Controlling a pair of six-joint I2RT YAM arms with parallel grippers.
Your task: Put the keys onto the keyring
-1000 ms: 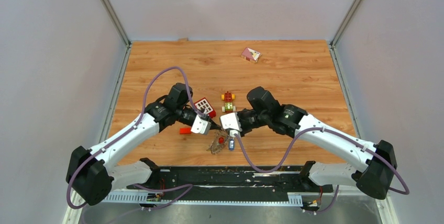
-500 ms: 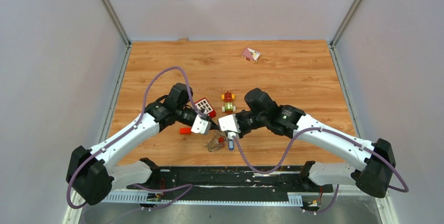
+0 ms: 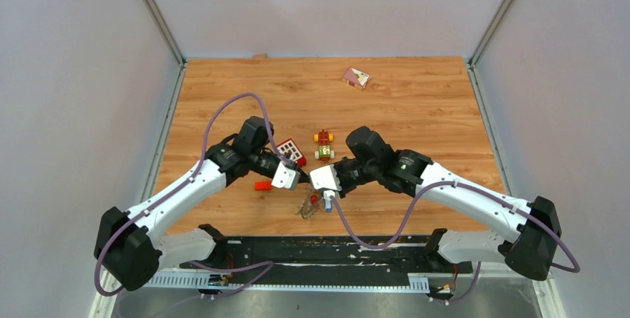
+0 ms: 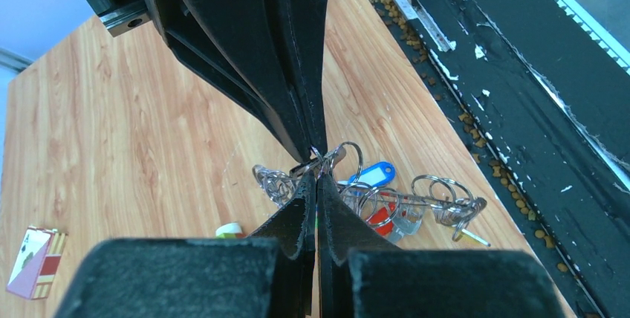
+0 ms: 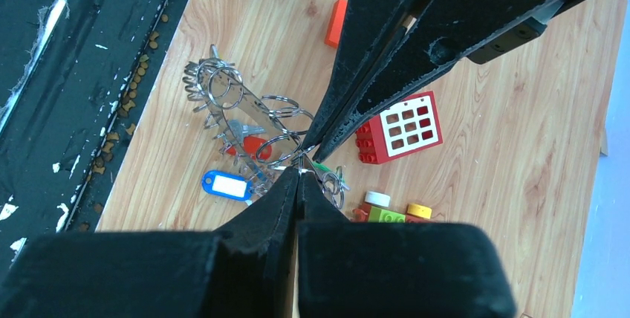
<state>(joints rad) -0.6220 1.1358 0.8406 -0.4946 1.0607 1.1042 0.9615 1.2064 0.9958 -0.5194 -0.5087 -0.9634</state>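
Near the front middle of the wooden desk (image 3: 416, 102), left to right: a small flat orange-red brick (image 3: 262, 185) lies just left of the left tool (image 4: 316, 160). Left tool closed, tips nipping a thin wire loop of the silver wire keyring (image 5: 223, 91), a tangle of split rings below both tools. Small keys with blue and red plastic tags (image 5: 225, 184) lie on the desk beneath the rings. Right tool (image 5: 300, 163) closed on another loop, tip to tip with the left. Red-and-yellow toy car (image 3: 324, 144) just behind.

Lab test cell, grey walls (image 3: 74, 73), wooden tabletop (image 3: 416, 110)
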